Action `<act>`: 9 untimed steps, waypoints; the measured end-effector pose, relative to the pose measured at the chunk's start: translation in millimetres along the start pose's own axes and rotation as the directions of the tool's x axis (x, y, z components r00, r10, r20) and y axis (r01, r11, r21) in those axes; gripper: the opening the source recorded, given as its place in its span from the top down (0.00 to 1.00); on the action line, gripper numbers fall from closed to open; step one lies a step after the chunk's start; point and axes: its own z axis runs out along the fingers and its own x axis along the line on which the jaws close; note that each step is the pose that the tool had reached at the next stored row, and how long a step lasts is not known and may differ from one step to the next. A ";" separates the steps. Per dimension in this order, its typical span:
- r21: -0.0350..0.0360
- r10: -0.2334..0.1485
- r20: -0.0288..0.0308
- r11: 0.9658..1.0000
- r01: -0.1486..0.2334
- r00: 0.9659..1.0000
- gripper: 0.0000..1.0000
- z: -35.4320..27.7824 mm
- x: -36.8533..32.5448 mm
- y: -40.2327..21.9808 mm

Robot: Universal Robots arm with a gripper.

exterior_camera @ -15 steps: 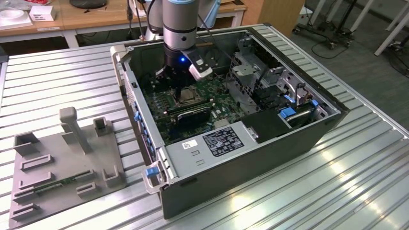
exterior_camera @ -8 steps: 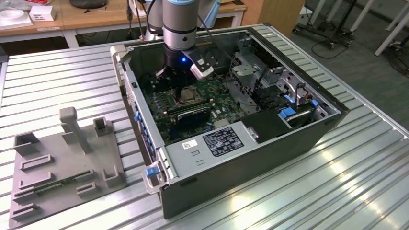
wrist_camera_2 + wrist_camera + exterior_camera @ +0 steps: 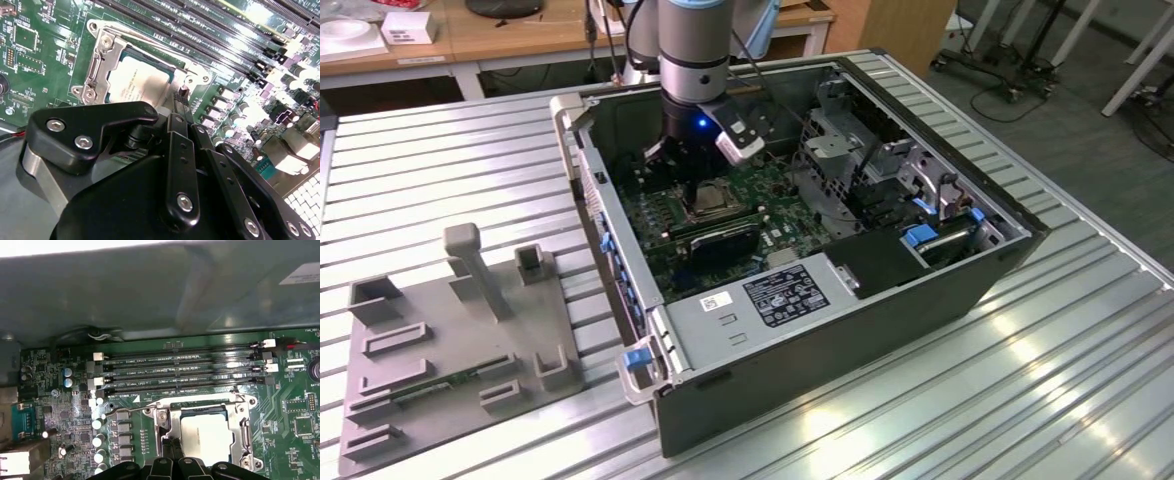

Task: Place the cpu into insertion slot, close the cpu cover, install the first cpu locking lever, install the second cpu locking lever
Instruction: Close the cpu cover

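Case label (image 3: pixel 781 295), print too small

Pale silvery-tan flat square cpu (image 3: pixel 205 437) lies level, seated in the small dark square insertion slot (image 3: pixel 708 201). That slot sits upper centre of the exterior view, just left of middle, on the green motherboard (image 3: pixel 771 195). The thin silvery metal cpu cover (image 3: pixel 98 62), a frame with a cut-out centre, lies flat around the chip's edges in both wrist views. A thin wire locking lever (image 3: pixel 127 410) runs beside the frame; latched or not, can't tell.
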 end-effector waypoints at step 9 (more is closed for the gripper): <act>0.000 0.000 0.000 1.000 0.000 1.000 0.89 1.9 0.1 0.4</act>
